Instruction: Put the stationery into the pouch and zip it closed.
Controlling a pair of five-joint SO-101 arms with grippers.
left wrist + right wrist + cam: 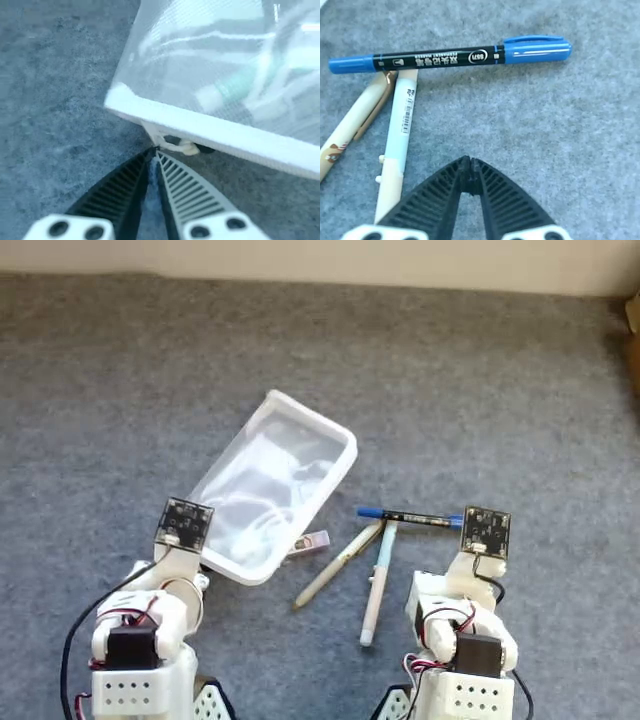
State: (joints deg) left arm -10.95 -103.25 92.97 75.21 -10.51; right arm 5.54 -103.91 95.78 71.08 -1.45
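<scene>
High view, looking down on a grey felt-like table [480,380]. The left arm [140,630] rises from 7 o'clock, folded low, its wrist leaning toward the centre. The right arm [460,635] sits at 5 o'clock in the same folded pose, its wrist pointing up toward 12.

A translucent white mesh pouch [275,485] lies flat just left of centre, tilted so that its long side runs from 7 to 1 o'clock. Its near corner is against the left arm's wrist. Three pens lie loose at 4 o'clock of the pouch:
- a blue marker [410,517] lying crosswise, just ahead of the right wrist
- a cream pen [338,565]
- a pale blue pen [377,585]

Both of the lighter pens have their far ends meeting under the marker and fan apart toward the arms. A small pinkish object [312,543] touches the pouch's lower edge.

Left wrist view. The left gripper [154,152] has its jaws pressed together — the tips touch the pouch's white seam right beside the zip pull [182,147]. Whether they pinch anything, I cannot tell. Through the mesh a white pen with a teal grip [225,90] shows inside.

Right wrist view. The right gripper [470,167] has its jaws together, holding nothing. It hangs over bare table, just beside the pale blue pen and short of the marker.
</scene>
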